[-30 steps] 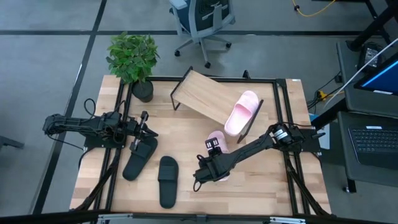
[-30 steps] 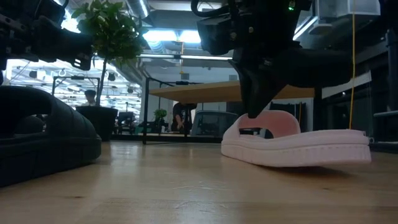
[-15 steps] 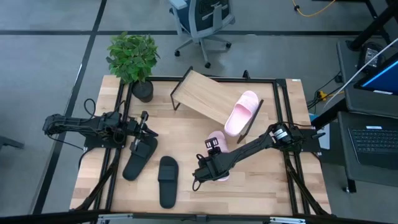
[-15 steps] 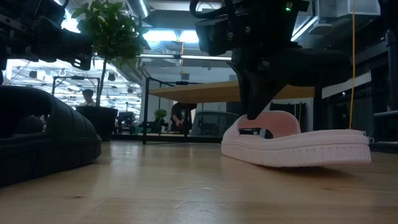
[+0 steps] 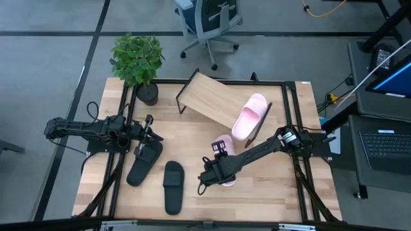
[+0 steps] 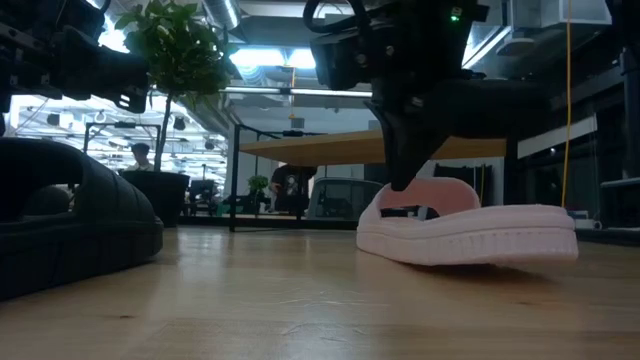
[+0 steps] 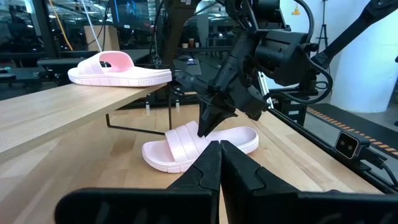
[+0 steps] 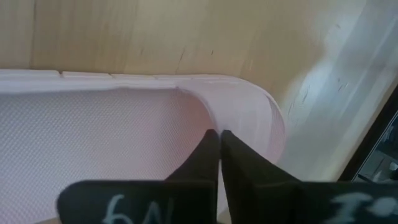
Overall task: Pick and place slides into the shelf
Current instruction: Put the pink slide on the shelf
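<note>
Right gripper [image 5: 210, 174] down on the pale pink slide sandal [image 6: 465, 228] lying on the wooden tabletop [image 5: 257, 192] below the slanted light-wood shelf on black legs [image 5: 212, 99]; fingers pinched together on its strap. A second pink sandal [image 5: 249, 115] rests on the shelf's right end. Left gripper [image 5: 145, 136], fingers closed with nothing between them, sits above one black slide sandal [image 5: 142, 163]; the other black sandal [image 5: 173, 186] lies just beside.

The wooden table [image 5: 270, 192] carries a potted plant [image 5: 137, 61], the slanted shelf [image 5: 209, 96] bearing one pink slide [image 5: 249, 115], two black slides [image 5: 173, 186] left of the right gripper [image 5: 209, 176], and a pink slide [image 6: 465, 225] beneath it.
</note>
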